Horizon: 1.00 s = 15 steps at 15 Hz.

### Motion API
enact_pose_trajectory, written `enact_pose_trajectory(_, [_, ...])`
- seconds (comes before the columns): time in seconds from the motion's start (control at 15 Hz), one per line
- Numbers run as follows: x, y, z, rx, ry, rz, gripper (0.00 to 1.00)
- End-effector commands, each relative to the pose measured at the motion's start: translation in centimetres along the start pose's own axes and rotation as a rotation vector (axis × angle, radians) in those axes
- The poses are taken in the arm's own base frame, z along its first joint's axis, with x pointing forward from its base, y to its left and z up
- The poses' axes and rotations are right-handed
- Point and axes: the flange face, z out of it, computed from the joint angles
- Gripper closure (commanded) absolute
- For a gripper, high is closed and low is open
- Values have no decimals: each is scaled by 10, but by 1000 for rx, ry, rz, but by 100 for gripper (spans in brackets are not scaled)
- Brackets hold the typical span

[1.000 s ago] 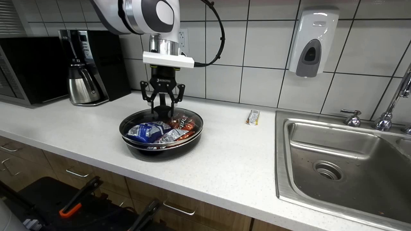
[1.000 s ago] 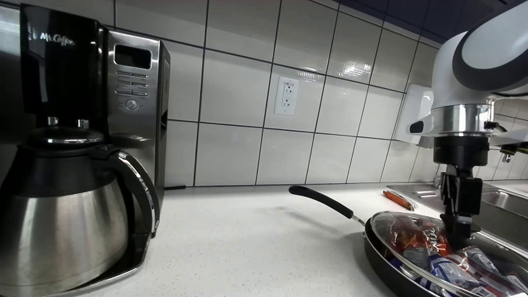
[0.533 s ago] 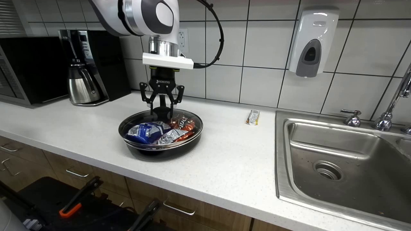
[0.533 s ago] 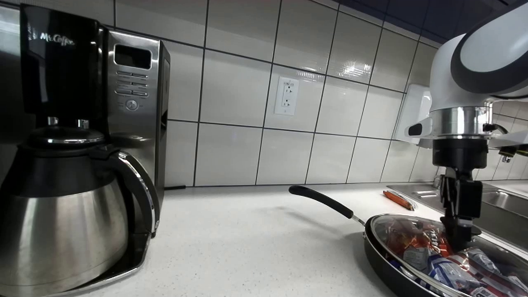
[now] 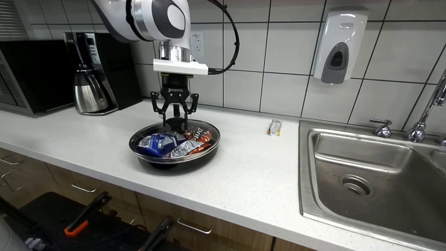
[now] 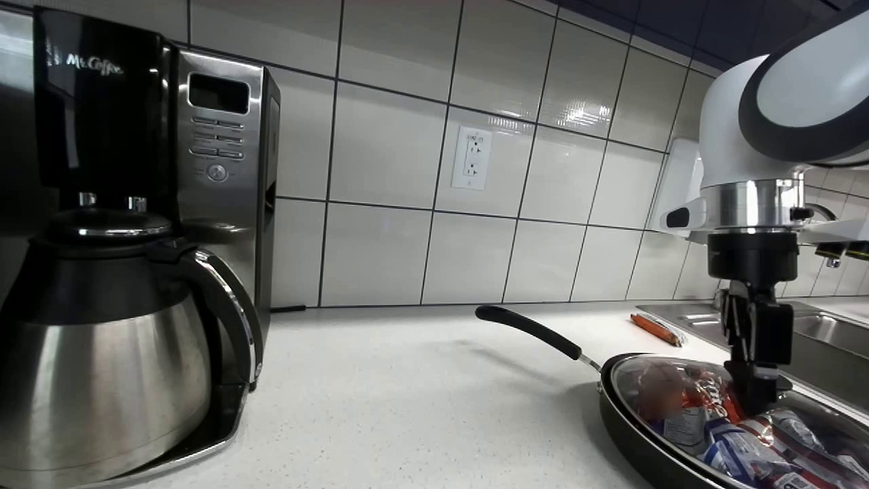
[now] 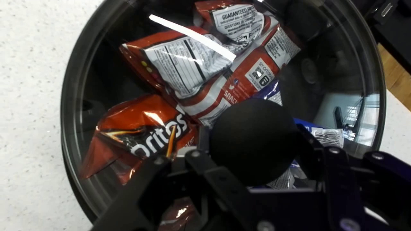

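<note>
My gripper (image 5: 175, 121) points down in both exterior views, its fingers (image 7: 204, 138) shut on either side of a round black knob (image 7: 253, 141). That knob tops a clear glass lid (image 7: 72, 106) with a metal rim. The lid lies over a black pan (image 5: 174, 169), and its rim is close against the pan's edge. Through the glass I see several snack bags, among them a red Doritos bag (image 7: 144, 128) and a blue bag (image 5: 158, 144). The pan's black handle (image 6: 529, 329) reaches toward the tiled wall.
To the right of the pan are a small wrapped packet (image 5: 275, 127) and a steel sink (image 5: 362, 212) with a faucet (image 5: 420, 129). A coffee maker (image 5: 111, 69) and a dark microwave (image 5: 38, 76) stand left. A soap dispenser (image 5: 343, 45) hangs on the wall.
The gripper and lid have come down a little and shifted slightly, narrowing the gap between the lid's rim and the pan. The grip on the knob is unchanged.
</note>
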Motion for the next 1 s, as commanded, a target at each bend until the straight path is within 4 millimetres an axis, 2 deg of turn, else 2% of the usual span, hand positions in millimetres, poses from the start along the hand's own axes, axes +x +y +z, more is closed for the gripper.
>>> enact_pose_trajectory(0.0, [2,-1,-9,-27,-25,11,61])
enact_pose_trajectory(0.33, [4,-2,-7,-22,-33,0,61])
enact_pose_trajectory(0.4, [5,-3,-7,-19,-36,-5,11])
enact_pose_trajectory(0.47, [5,-3,-7,-18,-37,-7,10])
enact_pose_trajectory(0.53, [4,-4,-7,-14,-32,-10,3])
enact_pose_trajectory(0.6, [4,-4,-8,-16,-31,-10,1])
enact_pose_trajectory(0.93, [5,-9,-13,-24,-20,-21,0])
